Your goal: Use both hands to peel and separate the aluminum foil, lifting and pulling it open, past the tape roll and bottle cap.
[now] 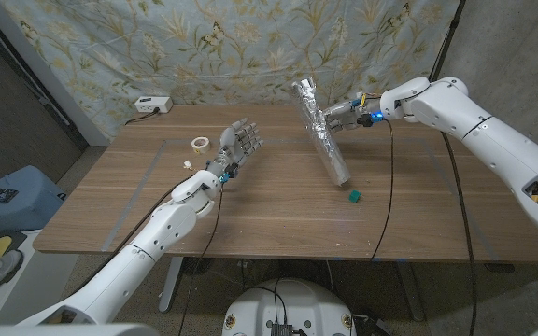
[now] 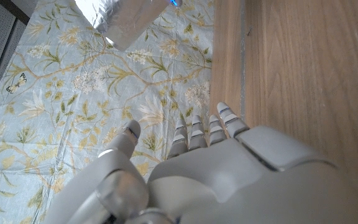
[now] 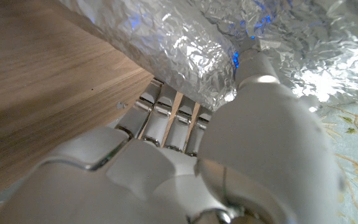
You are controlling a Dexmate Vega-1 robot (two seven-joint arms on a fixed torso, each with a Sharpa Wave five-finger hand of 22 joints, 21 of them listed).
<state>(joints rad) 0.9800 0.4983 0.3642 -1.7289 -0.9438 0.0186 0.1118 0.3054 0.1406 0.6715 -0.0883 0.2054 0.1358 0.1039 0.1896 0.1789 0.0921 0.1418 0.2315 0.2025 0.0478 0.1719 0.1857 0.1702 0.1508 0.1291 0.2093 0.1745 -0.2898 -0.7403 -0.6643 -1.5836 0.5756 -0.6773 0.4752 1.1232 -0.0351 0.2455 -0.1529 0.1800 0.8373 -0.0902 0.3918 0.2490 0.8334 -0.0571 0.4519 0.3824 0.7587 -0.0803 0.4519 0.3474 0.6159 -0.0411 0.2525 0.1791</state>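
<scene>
A long crinkled roll of aluminum foil [image 1: 320, 131] stands tilted on the table, its lower end near the middle and its upper end raised toward the back. My right hand [image 1: 346, 116] grips it partway up from the right side; the right wrist view shows the fingers [image 3: 166, 115] wrapped under the foil [image 3: 185, 43] and the thumb pressed on it. My left hand [image 1: 238, 143] hovers open to the left of the foil, fingers spread, holding nothing. The left wrist view shows that hand [image 2: 204, 168] and a corner of foil [image 2: 120, 18] beyond it. A tape roll [image 1: 200, 144] lies just left of my left hand.
A small green block [image 1: 353, 196] lies on the table right of the foil's lower end. A white power strip [image 1: 153, 105] sits at the back left edge. A floral cloth [image 1: 250, 47] hangs behind the table. A black cable [image 1: 386, 187] drapes from my right arm.
</scene>
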